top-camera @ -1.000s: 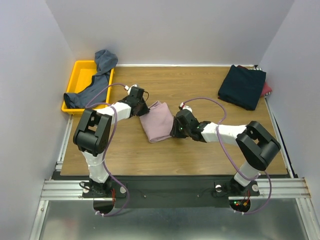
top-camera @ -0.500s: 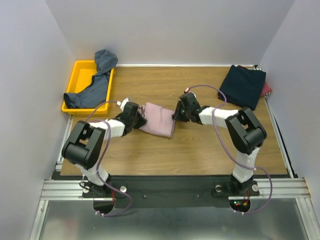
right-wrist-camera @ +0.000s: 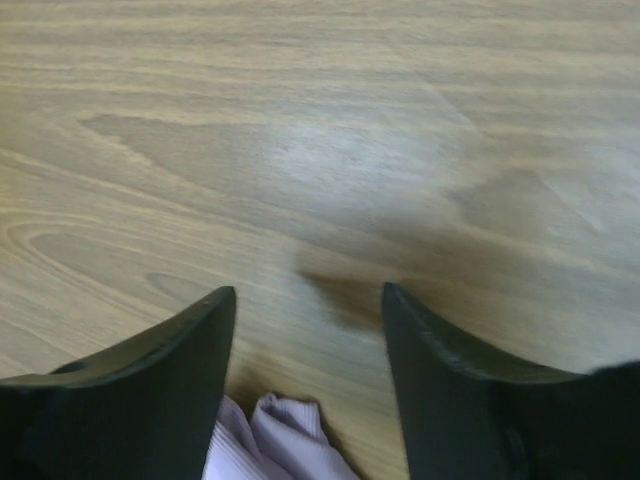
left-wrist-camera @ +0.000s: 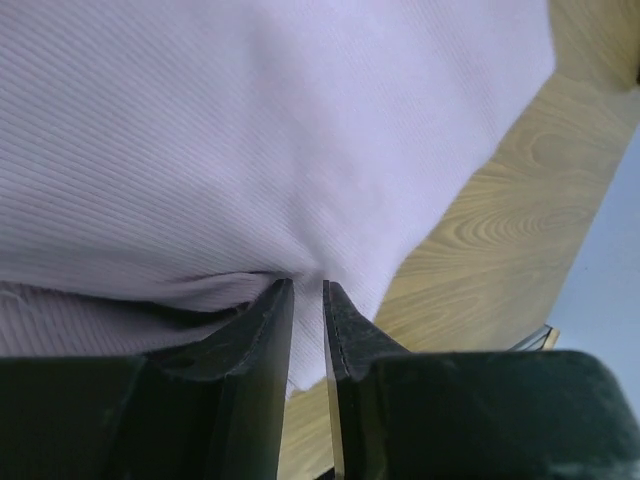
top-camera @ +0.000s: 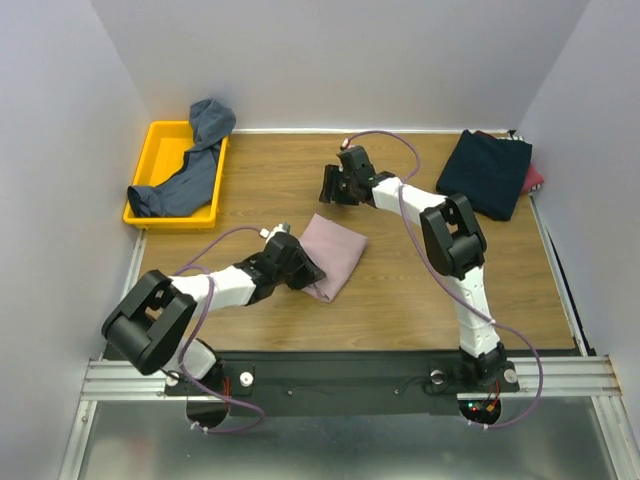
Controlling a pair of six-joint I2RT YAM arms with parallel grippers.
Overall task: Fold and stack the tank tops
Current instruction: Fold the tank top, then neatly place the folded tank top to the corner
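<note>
The dusty pink tank top (top-camera: pixel 338 248) lies folded into a small slanted rectangle at mid-table. My left gripper (top-camera: pixel 303 272) is at its near left corner. In the left wrist view the jaws (left-wrist-camera: pixel 308 283) stand a thin slit apart, and the pink cloth (left-wrist-camera: pixel 250 130) puckers into their tips. My right gripper (top-camera: pixel 328 186) hangs open farther back, apart from the top. In the right wrist view it (right-wrist-camera: pixel 308 290) has bare wood between its fingers and a bit of pink fabric (right-wrist-camera: pixel 275 445) at the bottom edge. The slate blue-grey tank top (top-camera: pixel 185 172) lies crumpled in the tray.
The yellow tray (top-camera: pixel 160 135) sits at the back left, with grey cloth draped over its far rim. A folded dark navy top (top-camera: pixel 485 172) rests on a red one (top-camera: pixel 534 179) at the back right corner. Wooden table (top-camera: pixel 420 290) runs to the walls.
The right gripper opened, let go of the pink top and drew back toward the far side. The left gripper slid nearer and rightward with the top, which turned.
</note>
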